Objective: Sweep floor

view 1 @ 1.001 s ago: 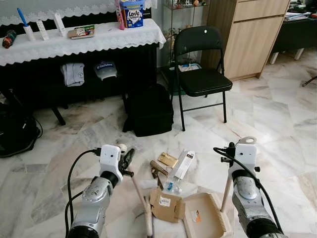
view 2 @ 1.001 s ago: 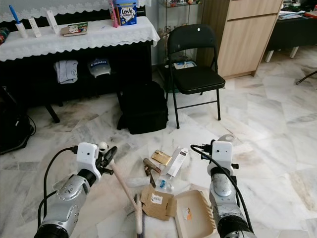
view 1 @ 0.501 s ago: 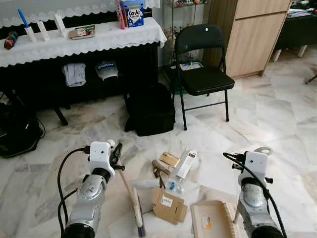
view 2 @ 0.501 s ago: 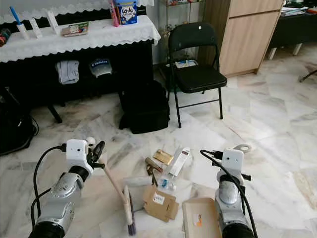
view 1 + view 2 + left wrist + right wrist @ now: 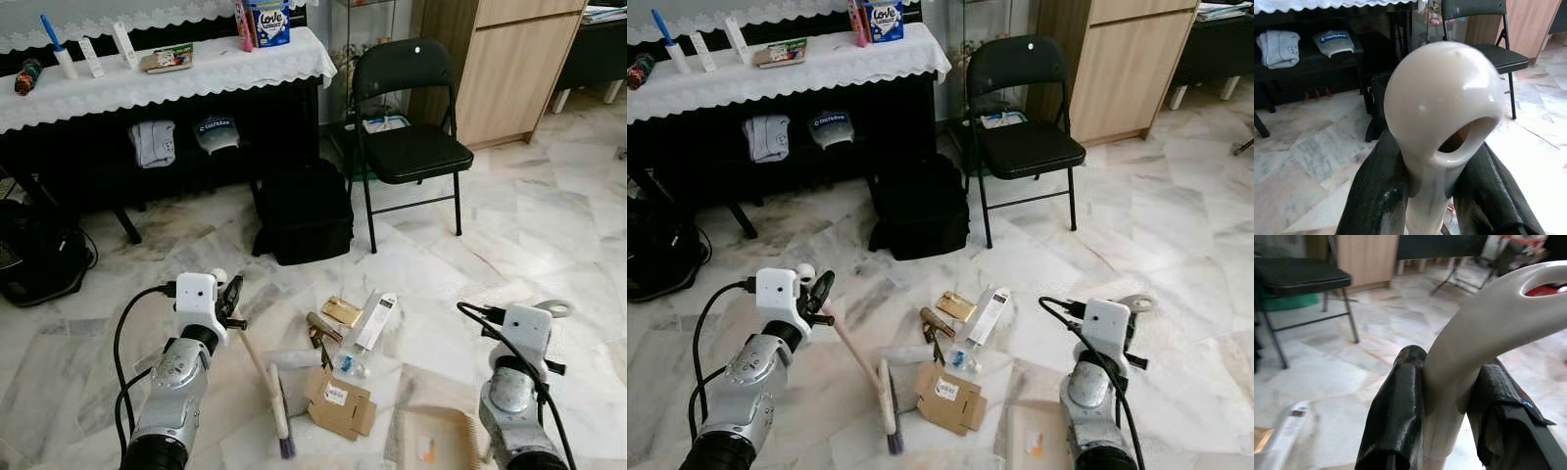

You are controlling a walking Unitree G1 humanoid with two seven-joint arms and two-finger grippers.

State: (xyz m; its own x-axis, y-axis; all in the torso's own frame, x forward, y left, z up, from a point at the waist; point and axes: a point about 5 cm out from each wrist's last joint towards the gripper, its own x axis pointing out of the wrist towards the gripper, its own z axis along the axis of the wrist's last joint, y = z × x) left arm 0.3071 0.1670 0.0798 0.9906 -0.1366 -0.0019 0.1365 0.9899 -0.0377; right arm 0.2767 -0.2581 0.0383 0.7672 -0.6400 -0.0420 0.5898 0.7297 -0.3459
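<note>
Gripping the broom (image 5: 266, 378) near its rounded handle top, the left gripper (image 5: 1427, 193) had both black fingers (image 5: 1376, 196) clamped on the cream handle. The broom slanted down from there to the marble floor (image 5: 549, 235), its bristle head resting just left of the cardboard box (image 5: 340, 402), near touching it. The right gripper (image 5: 1447, 406) was closed around the pale looped handle of the dustpan (image 5: 438, 445), which sat on the floor just right of the cardboard box. Litter lay behind the box, toward the chair: a clear plastic wrapper (image 5: 351, 366) touching it, a long white carton (image 5: 376, 320), a small gold packet (image 5: 342, 311), and a brown piece (image 5: 322, 328). Further behind the box stood a black bag (image 5: 306, 212) and a black folding chair (image 5: 409, 147), with a white-clothed table (image 5: 167, 78) beyond the bag.
</note>
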